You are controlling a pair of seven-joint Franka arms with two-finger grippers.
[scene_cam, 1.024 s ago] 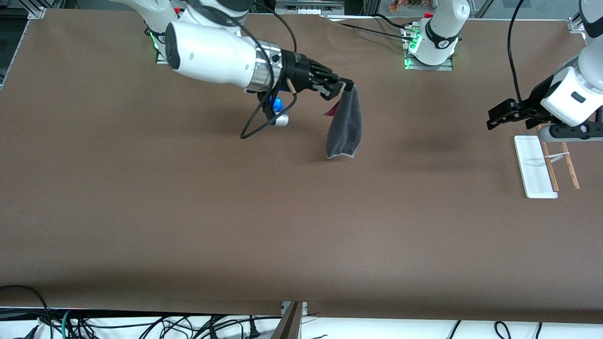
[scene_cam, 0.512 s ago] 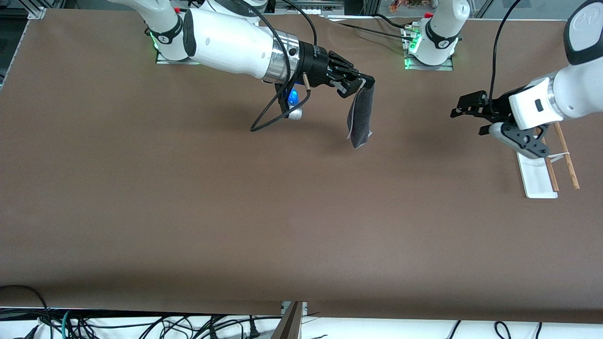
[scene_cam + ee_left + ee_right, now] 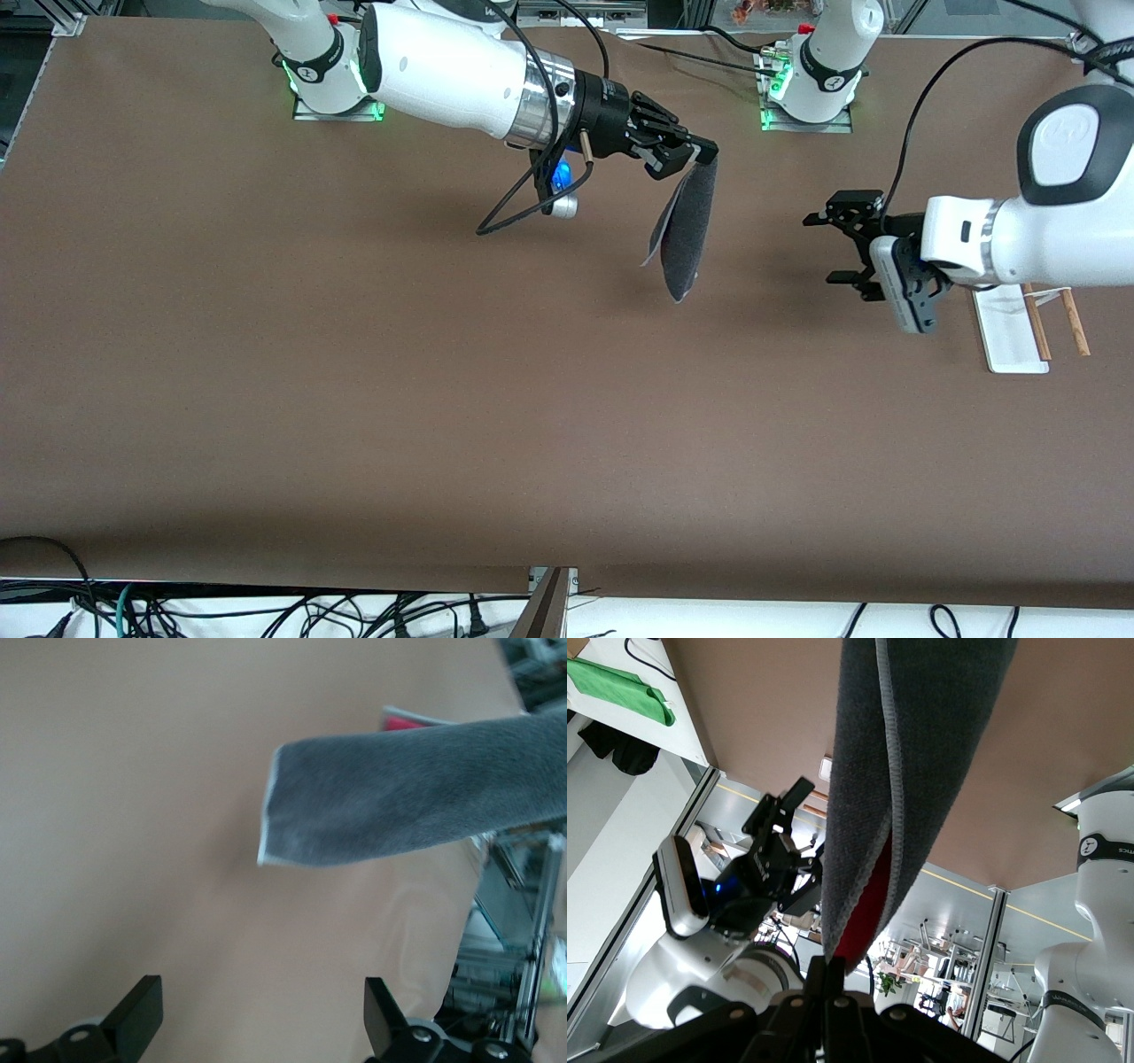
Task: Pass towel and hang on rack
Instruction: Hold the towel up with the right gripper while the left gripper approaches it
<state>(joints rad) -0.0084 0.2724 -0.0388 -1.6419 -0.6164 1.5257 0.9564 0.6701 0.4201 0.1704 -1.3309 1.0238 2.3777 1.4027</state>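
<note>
Here, in the front view, the right gripper sits upper centre of the frame, clenched on the top corner of the dark grey towel, which hangs free over the brown table, its long axis running steeply down and slightly toward the frame's left, a pink patch showing in the right wrist view. To the frame's right, at about the height of the towel's lower half, the left gripper is over the table with its fingers spread wide and empty, facing the cloth across a clear gap; it is the arm that must take it. The white rack with its two wooden rods lies at the frame's right edge, partly under the left arm. Compared with a second ago, the towel has been carried toward the frame's right and turned edge-on, and the left gripper has left the rack and closed much of the gap.
</note>
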